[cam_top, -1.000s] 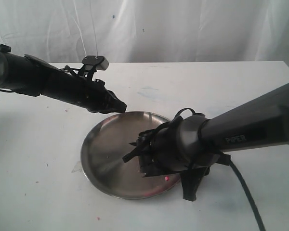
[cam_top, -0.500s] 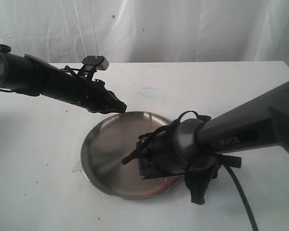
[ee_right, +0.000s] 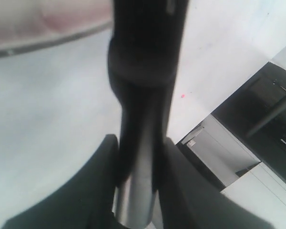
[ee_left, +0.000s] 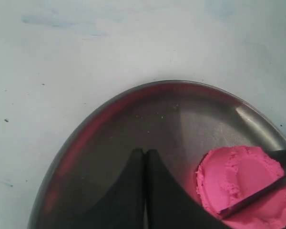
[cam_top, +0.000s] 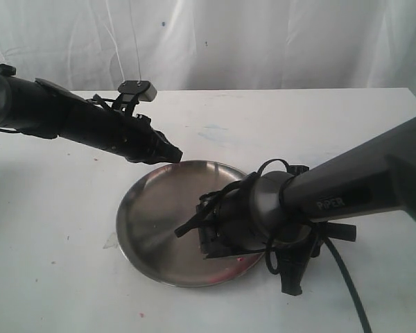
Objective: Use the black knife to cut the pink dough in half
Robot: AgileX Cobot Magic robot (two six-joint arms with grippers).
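Observation:
The pink dough (ee_left: 238, 174) lies as a flattened round lump in the steel plate (ee_left: 109, 119). The black knife (ee_left: 257, 193) presses its blade across the dough's top. My right gripper (ee_right: 142, 164) is shut on the knife's straight black handle (ee_right: 145, 71). In the exterior view my right gripper (cam_top: 211, 239) sits low over the table just right of the plate (cam_top: 149, 215), and its arm hides the dough. My left gripper (ee_left: 145, 152) is shut with nothing in it, and it hovers over the plate beside the dough. From outside, the left gripper (cam_top: 173, 155) hangs above the plate's far rim.
The plate rests on a white table (cam_top: 55, 229) dotted with tiny pink crumbs (cam_top: 141, 316). A white curtain hangs behind the table. A black cable (cam_top: 353, 291) trails from the right arm toward the table's front edge.
The right arm's wrist has turned and shifted a little to the right over the plate; the black part hanging under it swung rightward. The left arm has stayed still.

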